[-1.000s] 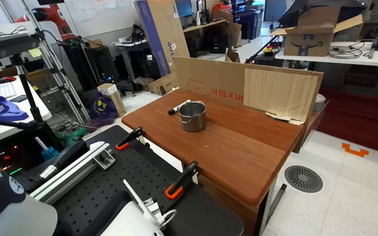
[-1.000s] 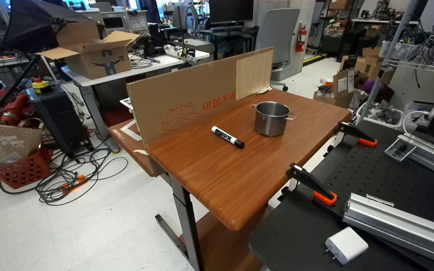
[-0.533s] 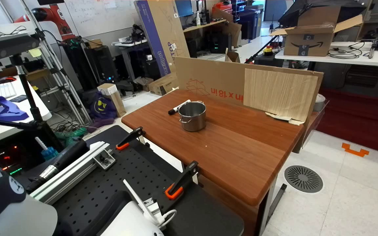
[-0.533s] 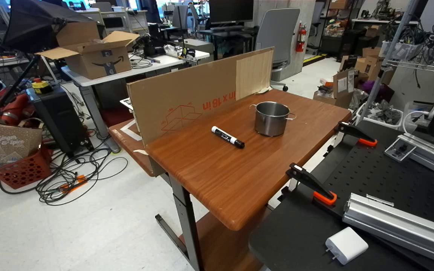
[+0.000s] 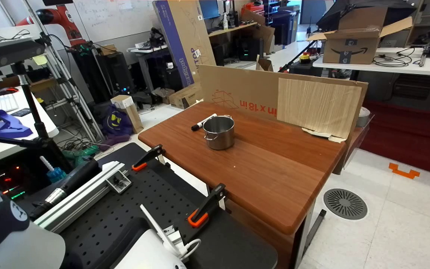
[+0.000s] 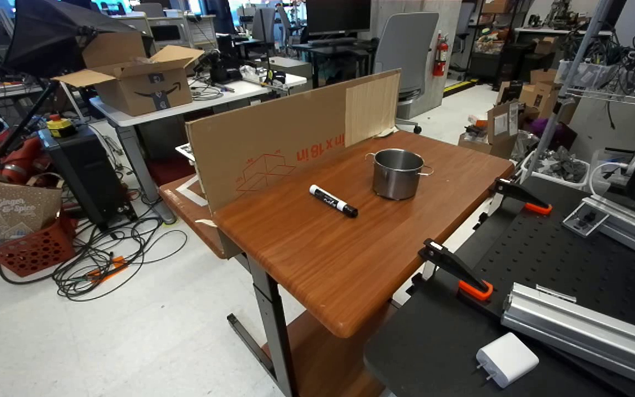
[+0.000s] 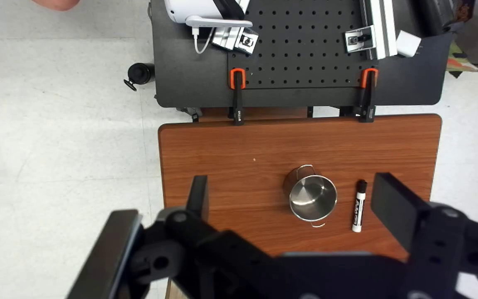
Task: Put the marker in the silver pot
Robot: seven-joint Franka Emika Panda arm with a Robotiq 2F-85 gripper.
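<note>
"How do your fingers stand?"

"Wide apart. My gripper hangs above the bench, and in the wrist view both the marker and the silver pot show between my fingertips."

"Where exactly is the marker?"

"Flat on the bench, apart from the pot, between it and the short edge at the right of the wrist view. Its black cap points to the long edge with the two clamps, its white end to the opposite edge, where the cardboard panel stands."

"And the pot?"

"Upright near the bench's middle, one handle toward the clamped edge."
</note>
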